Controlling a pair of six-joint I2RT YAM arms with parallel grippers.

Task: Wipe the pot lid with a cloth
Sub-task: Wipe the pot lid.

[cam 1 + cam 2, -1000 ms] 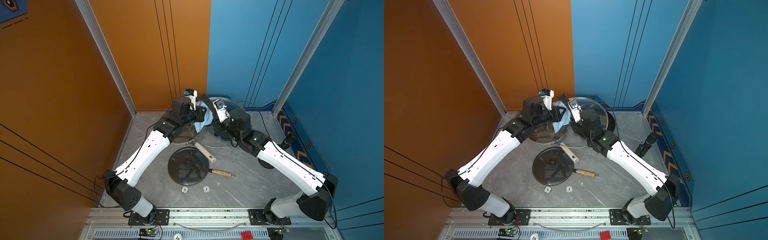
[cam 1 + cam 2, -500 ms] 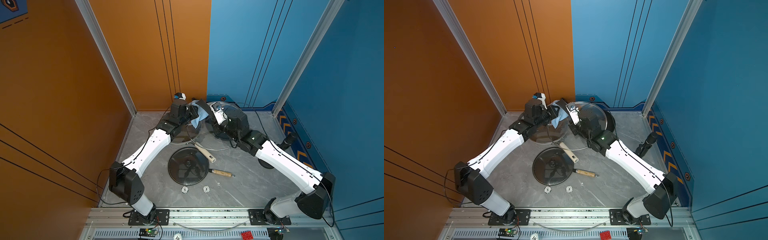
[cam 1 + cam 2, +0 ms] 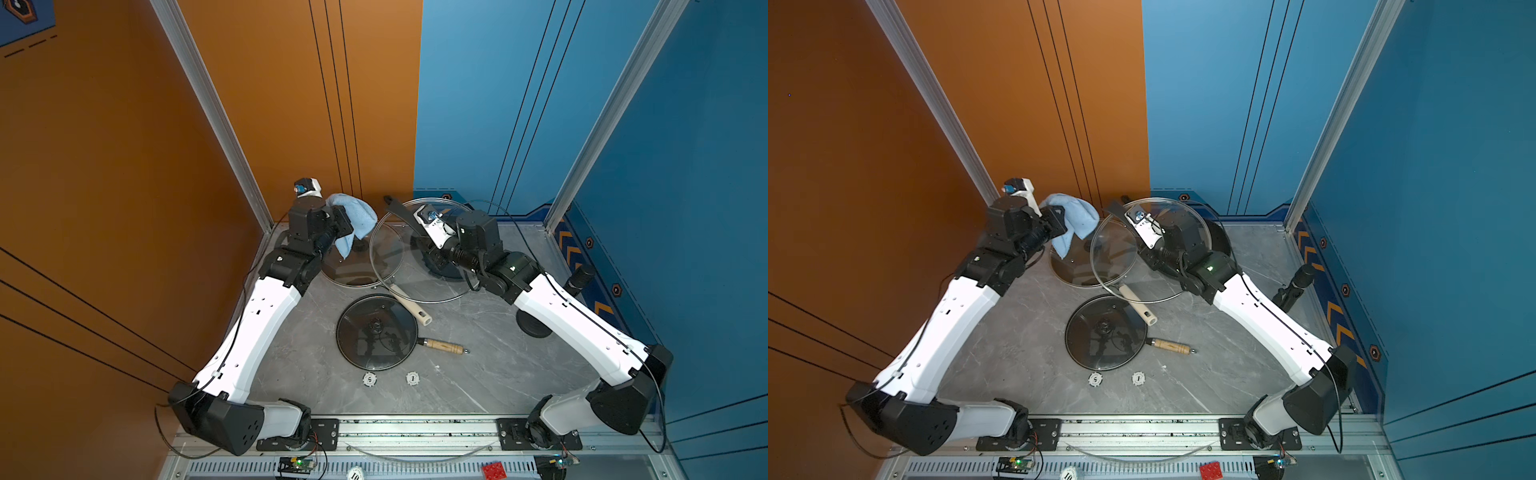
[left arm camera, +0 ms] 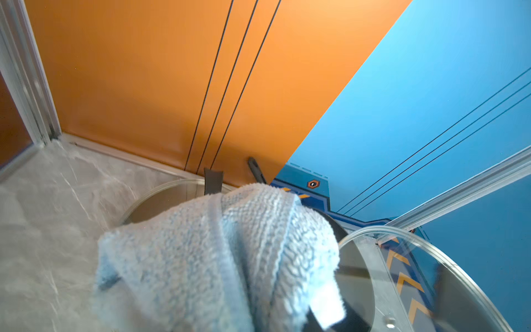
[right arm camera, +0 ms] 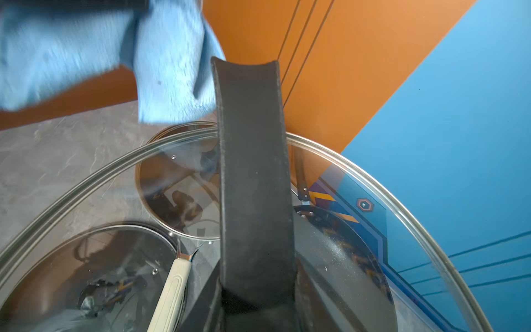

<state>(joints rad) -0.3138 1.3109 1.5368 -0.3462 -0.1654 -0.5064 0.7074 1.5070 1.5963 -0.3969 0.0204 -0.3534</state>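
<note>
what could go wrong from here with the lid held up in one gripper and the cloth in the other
1. The right gripper holds the glass lid tilted in the air above the cream-handled pan. A hard wipe might twist it loose and drop it onto the cookware.
2. The cloth hangs bunched from the left gripper, close beside the lid's rim. Swinging in, the gripper itself rather than the cloth could knock the glass.

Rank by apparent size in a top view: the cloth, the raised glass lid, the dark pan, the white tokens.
1. raised glass lid (held nearer the camera, which helps)
2. dark pan
3. cloth
4. white tokens, both alike
</note>
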